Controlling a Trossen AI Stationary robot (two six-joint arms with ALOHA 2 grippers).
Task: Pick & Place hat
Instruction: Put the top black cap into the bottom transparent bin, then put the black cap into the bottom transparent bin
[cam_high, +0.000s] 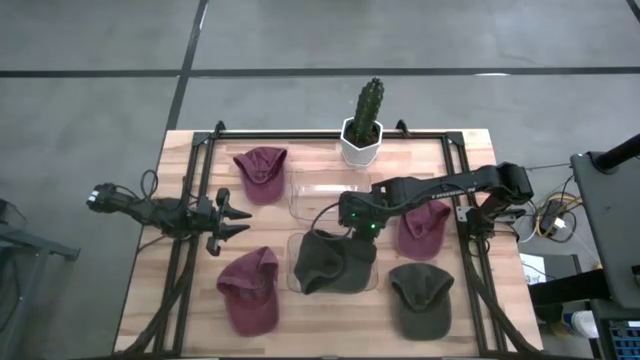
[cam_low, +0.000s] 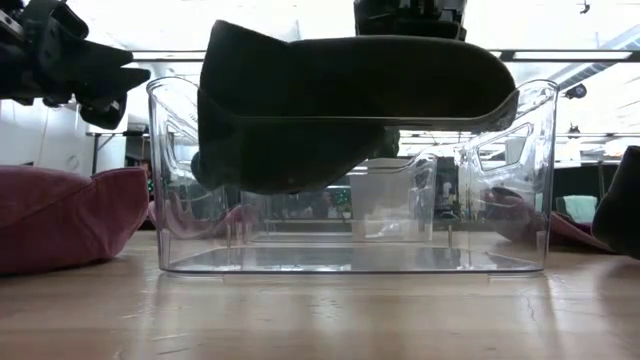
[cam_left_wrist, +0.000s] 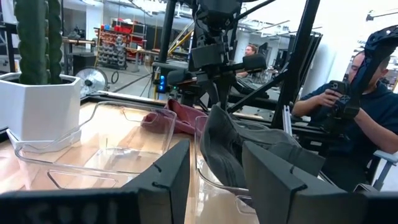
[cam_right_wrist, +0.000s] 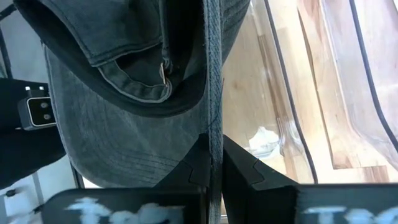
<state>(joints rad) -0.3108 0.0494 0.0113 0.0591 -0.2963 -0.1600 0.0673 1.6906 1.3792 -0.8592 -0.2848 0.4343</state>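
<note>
Right hand (cam_right_wrist: 211, 158) pinches the dark grey cotton cap (cam_high: 335, 262) by its brim, hanging over the clear plastic bin (cam_low: 350, 262).

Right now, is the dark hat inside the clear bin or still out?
Partly in. The dark hat hangs from the right gripper, draped over the clear bin's rim, above its floor.

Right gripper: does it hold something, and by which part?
The right gripper holds the dark grey cap, its jaws shut on the brim's edge, over the clear bin.
</note>
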